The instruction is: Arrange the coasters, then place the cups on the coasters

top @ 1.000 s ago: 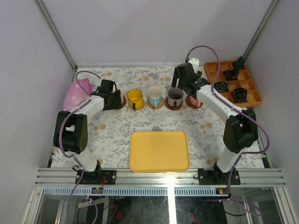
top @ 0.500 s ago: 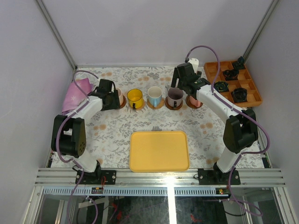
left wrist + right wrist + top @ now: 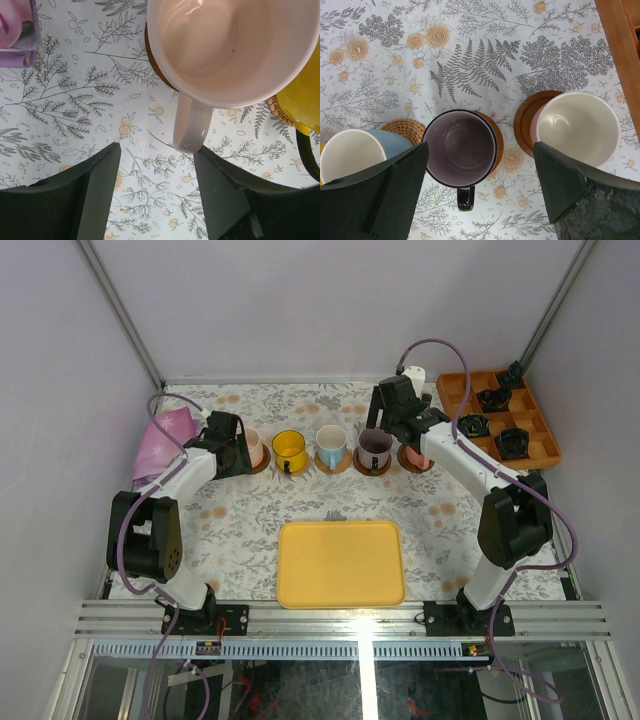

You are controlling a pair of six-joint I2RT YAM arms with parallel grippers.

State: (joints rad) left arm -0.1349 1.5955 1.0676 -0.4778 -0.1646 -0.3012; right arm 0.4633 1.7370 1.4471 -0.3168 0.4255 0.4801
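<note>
The left arm (image 3: 185,475) reached forward from its base, elbow bent out to the left and forearm angled inward; the left gripper (image 3: 156,150) pointed downward, its jaws partly spread with nothing clamped between them. The right arm (image 3: 470,462) stretched forward and inward; the right gripper (image 3: 480,147) was tilted well off straight down, jaws spread wide, gripping nothing.

Cream-pink cup (image 3: 230,45) on dark coaster (image 3: 152,65)
</note>
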